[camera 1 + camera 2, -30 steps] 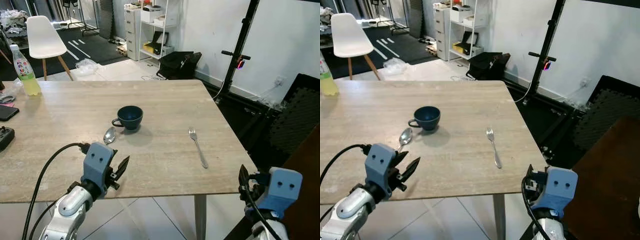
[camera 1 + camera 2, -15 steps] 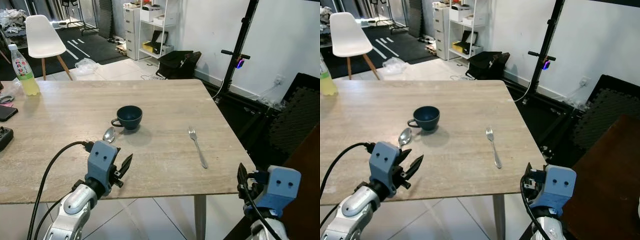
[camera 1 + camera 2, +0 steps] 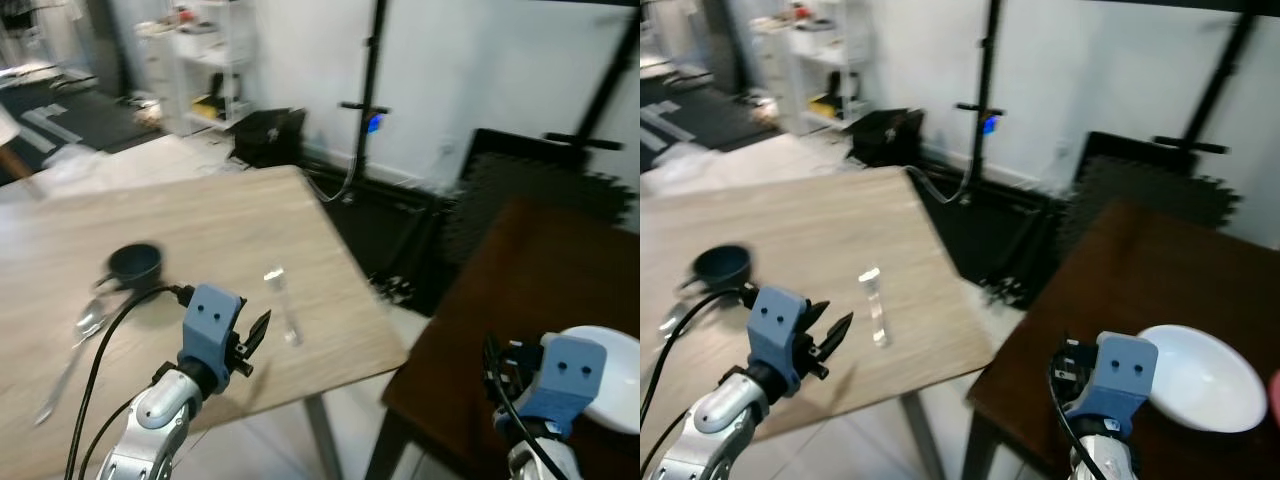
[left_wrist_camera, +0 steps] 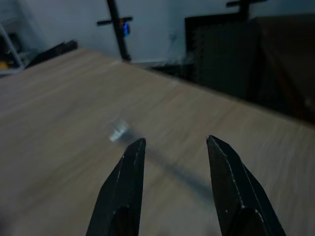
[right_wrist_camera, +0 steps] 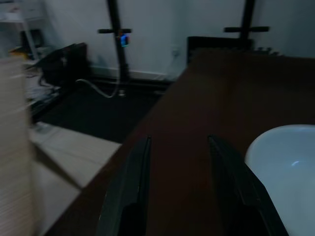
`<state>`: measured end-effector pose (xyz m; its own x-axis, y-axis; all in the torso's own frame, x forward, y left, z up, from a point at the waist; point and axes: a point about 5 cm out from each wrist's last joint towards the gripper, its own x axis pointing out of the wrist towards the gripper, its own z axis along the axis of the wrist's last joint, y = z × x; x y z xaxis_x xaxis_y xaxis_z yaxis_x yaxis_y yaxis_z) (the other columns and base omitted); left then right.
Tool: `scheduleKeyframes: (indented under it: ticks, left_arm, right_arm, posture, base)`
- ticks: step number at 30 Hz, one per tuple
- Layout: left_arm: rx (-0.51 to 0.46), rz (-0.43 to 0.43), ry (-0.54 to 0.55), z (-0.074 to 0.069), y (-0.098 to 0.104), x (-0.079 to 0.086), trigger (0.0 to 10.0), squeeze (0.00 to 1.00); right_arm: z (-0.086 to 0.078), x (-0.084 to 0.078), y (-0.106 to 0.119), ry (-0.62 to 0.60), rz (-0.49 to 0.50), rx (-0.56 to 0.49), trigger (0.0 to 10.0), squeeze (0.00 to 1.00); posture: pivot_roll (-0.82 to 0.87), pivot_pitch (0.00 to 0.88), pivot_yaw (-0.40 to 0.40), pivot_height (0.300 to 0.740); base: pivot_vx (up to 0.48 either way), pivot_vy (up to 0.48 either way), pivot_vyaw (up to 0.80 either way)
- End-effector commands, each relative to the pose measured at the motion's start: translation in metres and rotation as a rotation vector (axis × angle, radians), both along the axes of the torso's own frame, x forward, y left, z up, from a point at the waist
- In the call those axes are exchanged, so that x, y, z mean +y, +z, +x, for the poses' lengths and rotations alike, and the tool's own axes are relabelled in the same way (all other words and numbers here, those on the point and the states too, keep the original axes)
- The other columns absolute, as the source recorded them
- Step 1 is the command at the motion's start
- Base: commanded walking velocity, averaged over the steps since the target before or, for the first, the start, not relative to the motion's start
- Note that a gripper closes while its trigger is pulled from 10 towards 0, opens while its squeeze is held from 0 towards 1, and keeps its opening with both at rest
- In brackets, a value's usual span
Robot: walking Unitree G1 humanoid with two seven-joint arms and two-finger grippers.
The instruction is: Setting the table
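The view has swung right, so the cup (image 3: 135, 263), spoon (image 3: 88, 322) and blurred fork (image 3: 283, 305) sit left on the table (image 3: 790, 220), both grippers (image 3: 255, 335) (image 5: 178, 187) open and empty, probably heading for the white bowl (image 3: 1200, 375).

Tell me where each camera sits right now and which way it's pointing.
Left and right eye views: on the head, looking forward and down at the wooden table and a dark table carrying a white bowl; both arms show.
Left wrist view: along the left gripper, open, toward the blurred fork.
Right wrist view: along the right gripper, open, over the dark table toward the bowl.
Shared: fork, bowl.
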<state>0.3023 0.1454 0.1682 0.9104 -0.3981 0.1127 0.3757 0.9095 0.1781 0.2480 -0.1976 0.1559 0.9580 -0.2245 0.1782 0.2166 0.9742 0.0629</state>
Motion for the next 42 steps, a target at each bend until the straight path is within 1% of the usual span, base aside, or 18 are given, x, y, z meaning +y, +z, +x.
scheduleKeyframes:
  ticks: [1,9,11,13,16,26,42]
  left_arm:
    - [0.013,0.012,0.011,-0.001,-0.005,0.003,10.0,0.0]
    - [0.016,0.015,-0.004,-0.002,-0.005,0.001,10.0,0.0]
    - [0.018,0.015,-0.009,-0.002,-0.006,0.0,10.0,0.0]
    - [0.019,0.01,-0.038,-0.003,-0.005,-0.003,10.0,0.0]
    - [0.02,0.006,-0.053,-0.004,-0.005,-0.004,10.0,0.0]
    - [0.028,0.013,-0.079,-0.005,-0.007,-0.008,10.0,0.0]
    - [0.033,0.008,-0.096,-0.006,-0.008,-0.01,10.0,0.0]
  right_arm:
    - [-0.001,0.0,-0.004,0.001,0.002,0.02,10.0,0.0]
    - [-0.003,0.0,-0.005,-0.004,0.01,0.02,10.0,0.0]
    - [-0.003,0.0,-0.005,-0.006,0.013,0.019,10.0,0.0]
    - [-0.003,-0.001,-0.005,-0.009,0.01,0.019,10.0,0.0]
    - [-0.003,0.0,-0.005,-0.008,0.008,0.02,10.0,0.0]
    - [-0.002,0.0,-0.006,-0.005,0.004,0.023,10.0,0.0]
    - [-0.004,0.002,-0.007,-0.005,0.007,0.029,10.0,0.0]
  posture:
    - [-0.03,0.034,0.039,0.74]
    - [-0.03,0.041,0.042,0.74]
    - [-0.03,0.042,0.044,0.74]
    - [-0.04,0.041,0.044,0.74]
    - [-0.04,0.041,0.044,0.74]
    - [-0.04,0.04,0.046,0.74]
    - [-0.04,0.042,0.049,0.74]
  base:
    - [0.375,0.0,-0.8]
    - [0.342,0.0,-0.8]
    - [0.0,0.0,-0.53]
    - [0.0,0.0,0.0]
    - [0.0,0.0,0.0]
    - [0.0,0.0,0.0]
    - [0.0,-0.45,0.0]
